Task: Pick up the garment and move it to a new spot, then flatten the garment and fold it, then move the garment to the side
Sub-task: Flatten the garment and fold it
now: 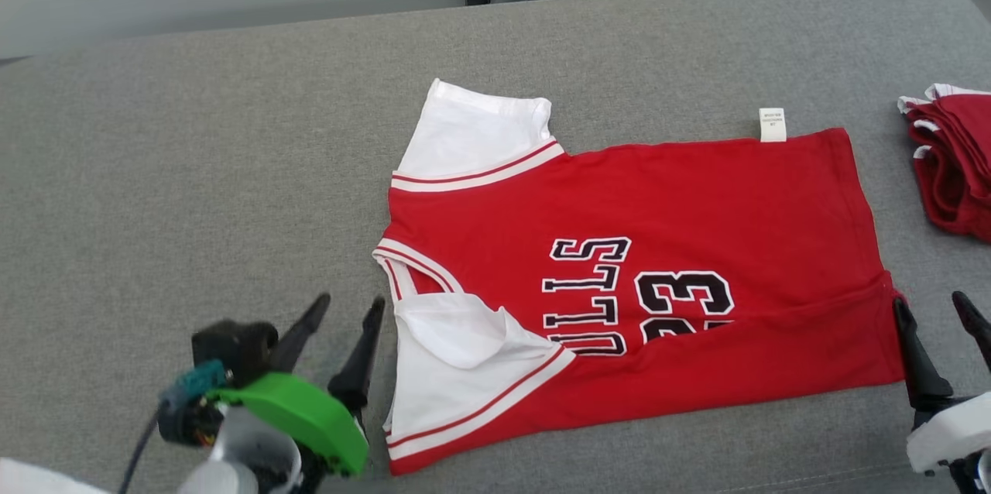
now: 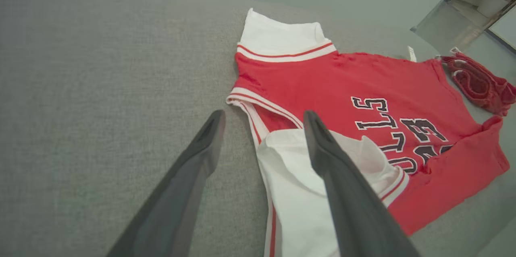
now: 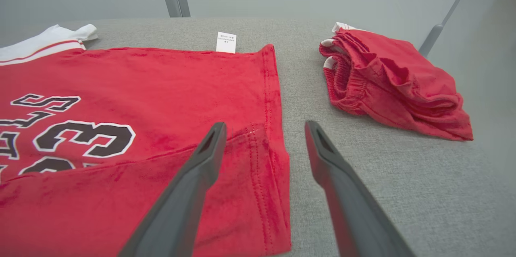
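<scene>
Head view: a red basketball jersey (image 1: 658,231) with white sleeves lay flat across the middle of the grey cloth-covered table (image 1: 193,169), collar toward the robot's left and hem toward its right. Its near long edge was folded up over the lower part of the black, white-outlined lettering and the number 23. A white care label (image 1: 772,125) stuck out at the far edge. The left gripper (image 1: 348,300) stood just beside the near sleeve with its fingers spread and nothing between them. The right gripper (image 1: 929,300) was at the near hem corner, also spread and empty. A folded pile of red shorts (image 1: 956,169) sat at the table's right edge.

Left wrist view: one finger was over bare cloth, the other over the rumpled near white sleeve (image 2: 294,192).

Right wrist view: the fingers straddled the stitched hem, one over red fabric, one over the table.
</scene>
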Tool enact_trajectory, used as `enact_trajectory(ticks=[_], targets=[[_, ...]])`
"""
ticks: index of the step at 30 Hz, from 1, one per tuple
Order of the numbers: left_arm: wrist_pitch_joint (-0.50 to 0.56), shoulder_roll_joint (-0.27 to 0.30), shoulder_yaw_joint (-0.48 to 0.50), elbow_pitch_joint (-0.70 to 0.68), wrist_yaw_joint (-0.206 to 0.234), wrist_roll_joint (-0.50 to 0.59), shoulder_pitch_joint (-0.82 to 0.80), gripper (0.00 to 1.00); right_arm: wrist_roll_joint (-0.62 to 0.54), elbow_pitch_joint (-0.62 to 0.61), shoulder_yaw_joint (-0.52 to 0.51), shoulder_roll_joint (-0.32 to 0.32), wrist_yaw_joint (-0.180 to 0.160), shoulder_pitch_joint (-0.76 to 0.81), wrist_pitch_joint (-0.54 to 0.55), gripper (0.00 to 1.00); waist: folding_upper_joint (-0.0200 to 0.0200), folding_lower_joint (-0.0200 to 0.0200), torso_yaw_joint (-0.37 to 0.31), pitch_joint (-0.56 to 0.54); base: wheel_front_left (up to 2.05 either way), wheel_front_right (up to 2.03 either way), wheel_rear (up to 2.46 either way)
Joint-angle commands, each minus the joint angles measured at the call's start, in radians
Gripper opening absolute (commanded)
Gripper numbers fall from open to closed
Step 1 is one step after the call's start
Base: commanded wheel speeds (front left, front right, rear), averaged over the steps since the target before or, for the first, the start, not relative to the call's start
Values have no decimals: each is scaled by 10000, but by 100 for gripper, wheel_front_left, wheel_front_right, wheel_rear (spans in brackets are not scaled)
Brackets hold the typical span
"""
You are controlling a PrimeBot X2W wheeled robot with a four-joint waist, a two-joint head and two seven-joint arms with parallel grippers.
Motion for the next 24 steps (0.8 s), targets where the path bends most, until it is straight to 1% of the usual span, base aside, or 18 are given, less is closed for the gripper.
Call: enact_trajectory(ticks=[1, 3, 6, 11, 14, 17, 18, 19, 24], targets=[[173, 191, 153, -71, -147, -35, -840, 100, -186, -163, 73, 147, -16, -215, -39, 100, 0, 1, -144, 249, 0, 0, 0], [503, 345, 290, 23, -333, -102, -1800, 100, -260, -276, 202, 272, -16, -405, -40, 100, 0, 1, -267, 521, 0, 0, 0], [1230, 524, 434, 517, -642, -395, -3480, 100, -331, -360, 391, 354, -16, -770, -40, 100, 0, 1, -457, 999, 0, 0, 0], [2577, 649, 518, 2004, -1054, -1097, -6375, 100, -423, -416, 635, 448, -16, -1475, -41, 100, 0, 1, -843, 1876, 0, 0, 0], [3338, 706, 172, 2938, -1218, -1394, -7877, 100, -417, -419, 722, 477, -16, -1859, -41, 100, 0, 1, -1044, 2359, 0, 0, 0], [3890, 688, -200, 3782, -1277, -1624, -9138, 100, -416, -410, 793, 503, -16, -2162, -42, 100, 0, 1, -1242, 2752, 0, 0, 0], [3890, 688, -200, 3782, -1277, -1624, -9138, 100, -416, -410, 793, 503, -16, -2162, -42, 100, 0, 1, -1242, 2752, 0, 0, 0], [4213, 731, -525, 4359, -1289, -1579, -9780, 100, -430, -392, 844, 524, -16, -2337, -42, 100, 0, 1, -1376, 2952, 0, 0, 0], [4558, 942, -1268, 5664, -1303, -1409, -10932, 100, -426, -371, 999, 640, -16, -2720, -42, 100, 0, 1, -1726, 3357, 0, 0, 0]])
